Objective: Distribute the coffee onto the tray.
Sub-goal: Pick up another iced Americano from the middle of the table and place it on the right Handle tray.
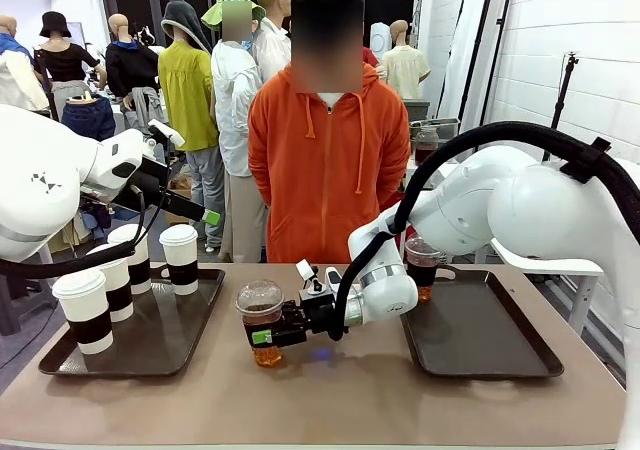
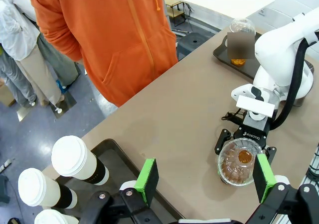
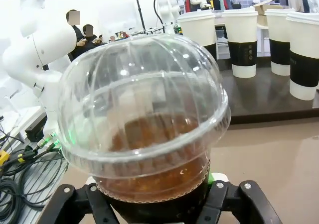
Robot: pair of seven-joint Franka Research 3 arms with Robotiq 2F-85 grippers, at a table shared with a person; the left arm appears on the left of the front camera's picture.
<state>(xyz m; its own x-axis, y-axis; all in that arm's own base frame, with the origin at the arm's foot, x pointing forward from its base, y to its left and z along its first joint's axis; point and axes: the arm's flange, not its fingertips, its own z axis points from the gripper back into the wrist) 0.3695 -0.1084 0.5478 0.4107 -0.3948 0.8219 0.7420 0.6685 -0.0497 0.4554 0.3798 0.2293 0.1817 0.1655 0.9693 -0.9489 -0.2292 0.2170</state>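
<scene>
The right gripper (image 1: 268, 336) has its fingers closed on the body of a clear dome-lidded cup (image 1: 261, 320) of brown drink; in the right wrist view the cup (image 3: 144, 129) sits between the two black fingers (image 3: 75, 209), their pads against its sides. This held cup stands on the table (image 1: 330, 400) midway between the two dark trays, just right of the left tray (image 1: 140, 335). The right arm reaches in from the right over the right tray (image 1: 480, 335) and crosses the table's middle. A second clear cup (image 1: 421, 267) stands at the right tray's far-left corner, partly behind that arm. On the left tray stand four white paper cups with black sleeves (image 1: 84, 310), two toward its front and two farther back. The left gripper (image 2: 204, 179) hangs above the table near the left tray's right edge, its green-padded fingers (image 2: 147, 178) spread wide and holding nothing. A person in an orange hoodie (image 1: 328, 160) stands behind the table, beyond the held cup.
</scene>
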